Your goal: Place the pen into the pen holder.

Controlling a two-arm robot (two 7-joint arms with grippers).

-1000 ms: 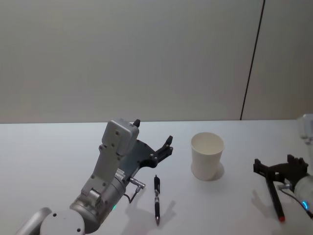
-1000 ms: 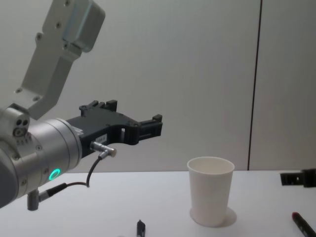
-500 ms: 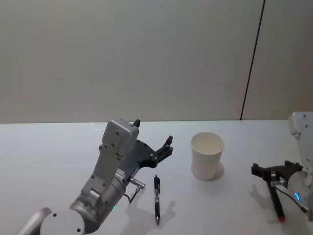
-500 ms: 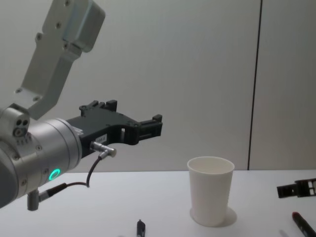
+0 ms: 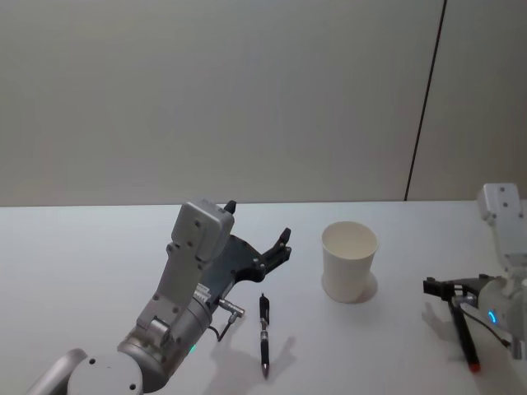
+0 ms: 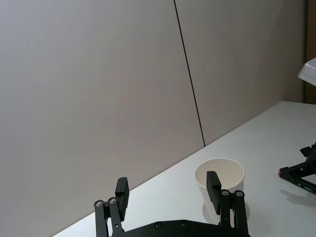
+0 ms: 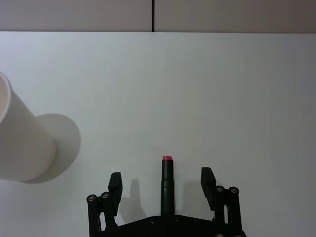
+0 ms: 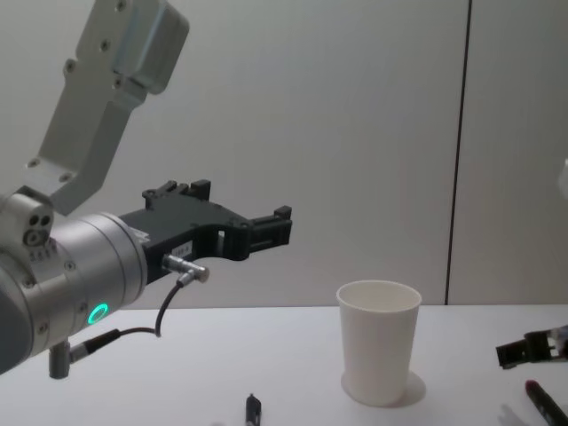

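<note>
**Right gripper straddles the red-tipped pen**

The right gripper [image 7: 161, 177] hangs low with its fingers spread either side of the red-tipped pen [image 7: 167, 185], near the tabletop's [image 5: 99, 271] right edge. It is not pinching the pen. The pen is slim, dark and lies flat, so an off-centre squeeze could roll or skid it away. The cup [image 5: 349, 262] stands upright mid-table, well apart. The left gripper [image 6: 167, 183], also spread, hovers raised near a black pen [image 5: 263, 333].

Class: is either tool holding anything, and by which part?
Nothing is held. The right tool is open over the red-tipped pen; the left tool hangs open.
</note>
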